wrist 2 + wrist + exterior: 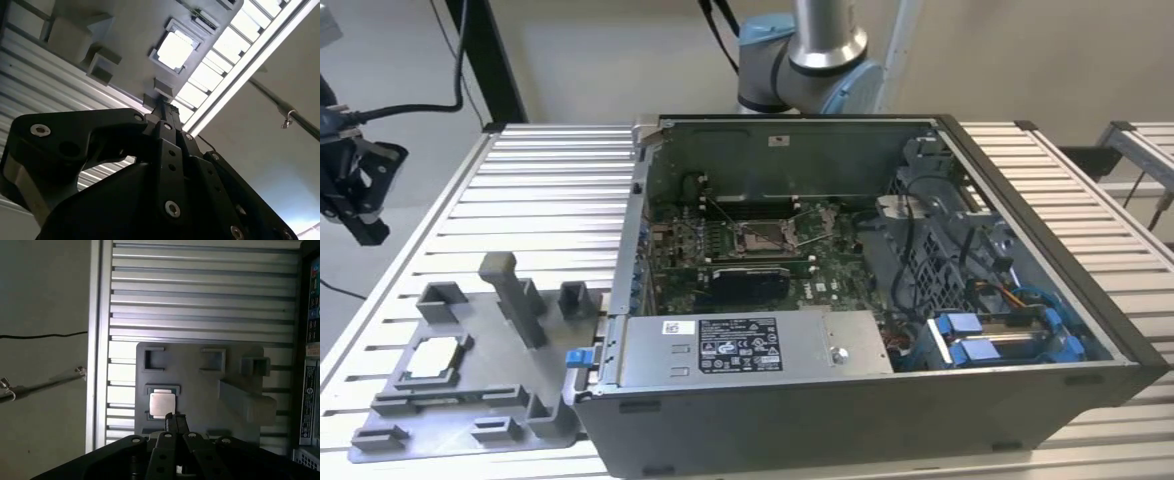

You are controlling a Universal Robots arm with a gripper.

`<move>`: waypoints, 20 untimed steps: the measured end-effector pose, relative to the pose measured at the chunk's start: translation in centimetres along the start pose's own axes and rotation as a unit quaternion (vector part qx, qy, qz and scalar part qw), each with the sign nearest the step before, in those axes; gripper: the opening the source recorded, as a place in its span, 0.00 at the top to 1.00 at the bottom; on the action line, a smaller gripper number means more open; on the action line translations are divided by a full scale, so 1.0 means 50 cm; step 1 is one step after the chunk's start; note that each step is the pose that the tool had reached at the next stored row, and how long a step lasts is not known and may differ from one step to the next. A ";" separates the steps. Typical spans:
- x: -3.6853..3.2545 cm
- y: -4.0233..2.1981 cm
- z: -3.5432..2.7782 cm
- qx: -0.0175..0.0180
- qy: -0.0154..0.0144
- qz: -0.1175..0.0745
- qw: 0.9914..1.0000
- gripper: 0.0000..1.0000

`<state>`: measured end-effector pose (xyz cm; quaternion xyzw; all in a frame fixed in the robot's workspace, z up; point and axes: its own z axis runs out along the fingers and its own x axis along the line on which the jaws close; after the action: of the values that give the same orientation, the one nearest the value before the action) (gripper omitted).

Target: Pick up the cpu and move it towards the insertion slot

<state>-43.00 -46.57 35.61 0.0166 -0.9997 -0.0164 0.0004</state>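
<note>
The cpu [434,355], a small pale square plate, lies in a recess of the grey fixture plate [470,405] on the exterior view's left. Both wrist views look down on the cpu [162,404] [175,50] from well above. My black gripper [364,232] hangs high at the far left of the exterior view, apart from the cpu. Its fingers meet in a narrow tip [175,417] [162,102] with nothing between them. The insertion slot [761,237] sits on the green motherboard inside the open computer case, its metal frame around a tan centre.
The open metal case [854,395] fills the middle of the slatted table [547,190]. A white-labelled metal box [734,345] lies along its front. Upright grey blocks [520,295] rise from the fixture plate. The arm's base [807,60] stands behind the case.
</note>
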 end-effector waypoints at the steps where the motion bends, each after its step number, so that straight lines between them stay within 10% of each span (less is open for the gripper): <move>1: 0.000 0.001 0.000 0.000 0.000 -0.004 1.000 1.00; 11: 0.000 0.003 0.000 0.000 0.000 -0.007 1.000 1.00; 12: 0.000 0.003 0.000 0.000 0.000 -0.007 1.000 0.00; 20: 0.000 0.003 0.000 0.000 0.001 -0.007 1.000 0.00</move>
<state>-43.00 -46.44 35.61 0.0238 -0.9996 -0.0163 0.0008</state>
